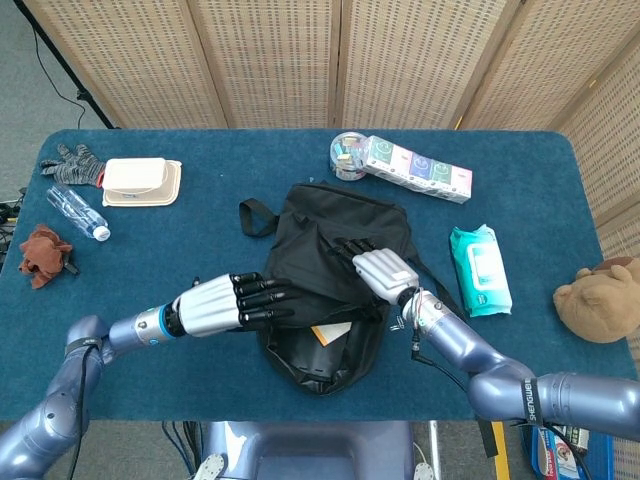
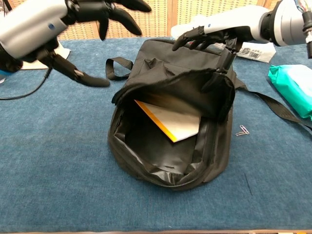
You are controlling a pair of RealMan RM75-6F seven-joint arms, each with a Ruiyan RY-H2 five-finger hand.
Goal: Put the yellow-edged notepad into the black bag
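The black bag (image 1: 325, 265) (image 2: 165, 161) lies at mid-table with its mouth open toward me. The yellow-edged notepad (image 1: 331, 332) (image 2: 171, 123) rests inside it, half under the upper flap, touched by neither hand. My left hand (image 1: 232, 303) (image 2: 73, 17) hovers left of the bag above the table, fingers spread and holding nothing. My right hand (image 1: 378, 270) (image 2: 210, 36) lies on the bag's upper right, fingers over the top and thumb at the flap's edge, holding the flap up.
Green wet wipes (image 1: 480, 270), a tissue-pack row (image 1: 417, 168) and a small jar (image 1: 347, 155) lie right and behind. A food container (image 1: 140, 181), gloves (image 1: 72, 163), bottle (image 1: 77, 211) and brown cloth (image 1: 45, 255) sit left. A teddy bear (image 1: 598, 300) sits far right; a paper clip (image 2: 242, 130) lies by the bag.
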